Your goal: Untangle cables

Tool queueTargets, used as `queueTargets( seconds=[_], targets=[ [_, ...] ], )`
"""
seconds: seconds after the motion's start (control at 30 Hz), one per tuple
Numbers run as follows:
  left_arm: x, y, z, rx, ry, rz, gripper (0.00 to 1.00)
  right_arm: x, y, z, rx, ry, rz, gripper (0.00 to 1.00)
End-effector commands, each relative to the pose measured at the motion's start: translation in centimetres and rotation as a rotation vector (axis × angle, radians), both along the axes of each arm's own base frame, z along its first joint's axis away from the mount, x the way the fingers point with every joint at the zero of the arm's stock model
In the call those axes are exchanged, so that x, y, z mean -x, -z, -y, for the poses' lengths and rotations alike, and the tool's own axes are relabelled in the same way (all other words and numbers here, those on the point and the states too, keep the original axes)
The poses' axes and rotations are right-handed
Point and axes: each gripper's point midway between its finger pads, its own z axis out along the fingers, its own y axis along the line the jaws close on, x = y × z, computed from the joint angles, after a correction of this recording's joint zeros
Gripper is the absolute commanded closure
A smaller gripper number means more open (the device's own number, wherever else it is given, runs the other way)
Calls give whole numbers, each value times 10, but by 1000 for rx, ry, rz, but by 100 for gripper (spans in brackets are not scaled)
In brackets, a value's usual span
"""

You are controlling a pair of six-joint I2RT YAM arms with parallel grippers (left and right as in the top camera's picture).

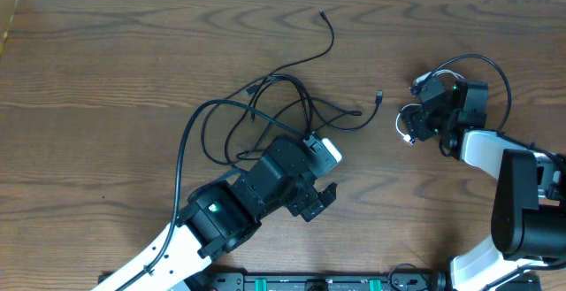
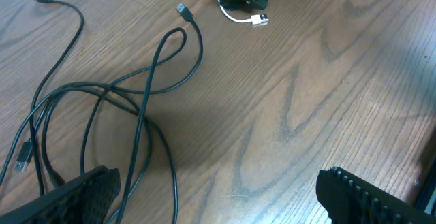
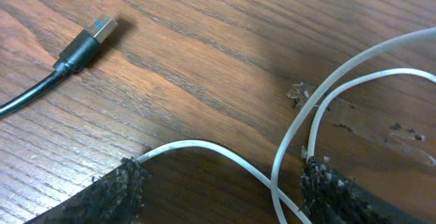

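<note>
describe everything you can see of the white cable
The white cable is a thin, smooth, plastic-looking cord lying slack on the wooden table, curled into loops that cross each other. Its strands pass between the fingers of the right gripper, whose jaws stand open around it without pinching. The left wrist view shows a small white plug at one end. The black cable lies apart from it.

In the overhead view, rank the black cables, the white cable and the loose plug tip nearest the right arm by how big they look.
1. black cables: a wide, sprawling tangle, by far the largest.
2. white cable: only a short curl shows; the rest is hidden.
3. plug tip: a tiny dark speck.
</note>
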Motion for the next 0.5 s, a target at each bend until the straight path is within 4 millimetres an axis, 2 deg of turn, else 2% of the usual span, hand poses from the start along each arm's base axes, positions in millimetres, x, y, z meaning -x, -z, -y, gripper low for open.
queueTargets(
  seconds=[0.0, 0.2, 0.3, 0.47],
  targets=[
    [0, -10, 4, 22, 12, 9, 4, 32, 46, 36, 169, 111, -157, 12],
    [0, -10, 4, 23, 12, 9, 4, 37, 47, 56, 196, 167, -176, 1],
    [0, -10, 4, 22, 12, 9, 4, 40, 49, 61, 183, 179, -189, 2],
    [0, -10, 4, 22, 12, 9, 4, 48, 53, 58, 125, 166, -224, 6]
  ],
)
